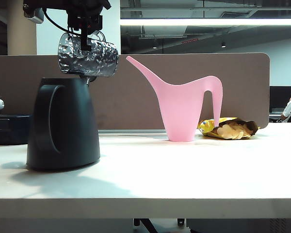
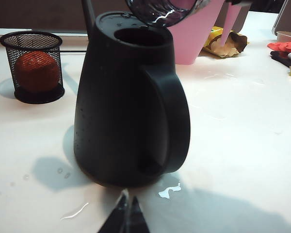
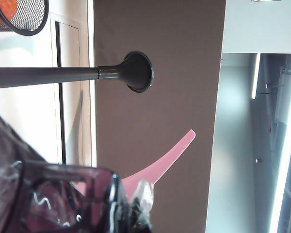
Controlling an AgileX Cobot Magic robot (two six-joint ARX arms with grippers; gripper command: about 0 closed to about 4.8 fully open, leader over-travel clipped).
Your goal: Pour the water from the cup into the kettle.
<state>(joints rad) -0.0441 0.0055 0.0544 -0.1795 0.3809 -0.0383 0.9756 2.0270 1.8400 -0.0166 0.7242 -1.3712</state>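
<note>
The black kettle (image 1: 63,124) stands on the white table at the left of the exterior view, its top opening (image 2: 138,36) uncovered. The dimpled translucent cup (image 1: 87,54) hangs tipped on its side just above that opening. My right gripper (image 1: 88,34) comes down from above, shut on the cup's thin handle. The right wrist view shows the cup (image 3: 53,199) against the right gripper (image 3: 136,216), and a dark bar ending in a round knob (image 3: 136,72). I see no stream of water. My left gripper (image 2: 126,213) rests shut and empty, low before the kettle (image 2: 131,107).
A pink long-spouted watering can (image 1: 184,107) stands right of the kettle, with an open chip bag (image 1: 230,128) behind it. A black mesh basket (image 2: 36,68) holding an orange ball sits beside the kettle. Small water puddles (image 2: 169,191) lie near the kettle's base. Red items (image 2: 286,47) lie further off.
</note>
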